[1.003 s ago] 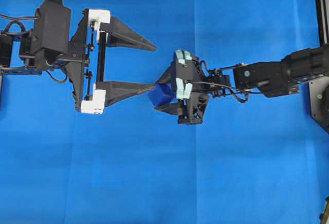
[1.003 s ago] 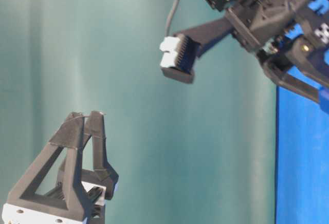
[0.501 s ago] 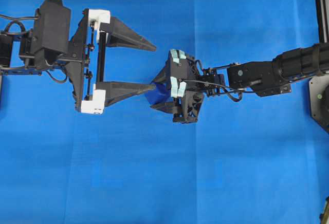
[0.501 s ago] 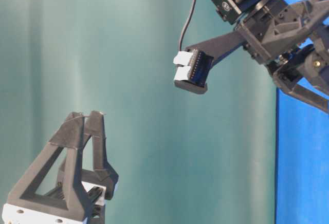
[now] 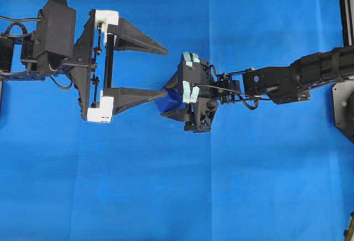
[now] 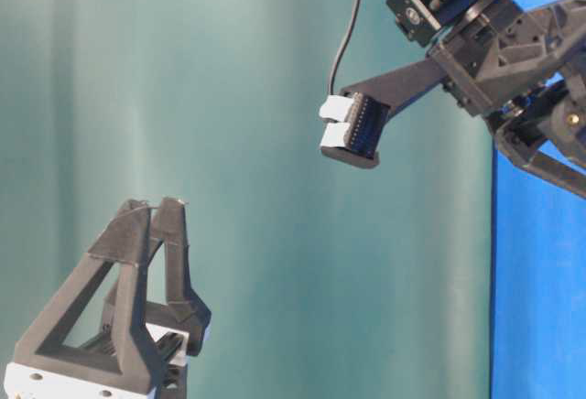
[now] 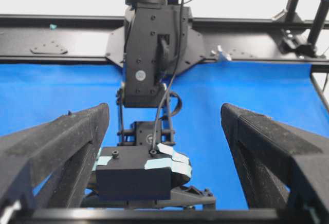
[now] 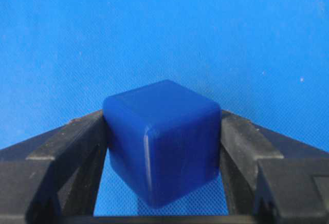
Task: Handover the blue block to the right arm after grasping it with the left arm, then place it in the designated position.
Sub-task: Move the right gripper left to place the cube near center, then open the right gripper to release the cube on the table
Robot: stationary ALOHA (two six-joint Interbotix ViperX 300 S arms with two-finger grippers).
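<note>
While the left gripper (image 5: 157,69) holds its matte, pointed fingers wide apart at left centre, the right gripper (image 8: 163,131) clamps the glossy, round-edged blue block (image 8: 160,142) over smooth blue cloth (image 5: 221,186).

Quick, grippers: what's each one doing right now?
Left gripper: open, jaws wide, holding nothing.
Right gripper: shut on the blue block, jaws pressed against both its sides.
</note>
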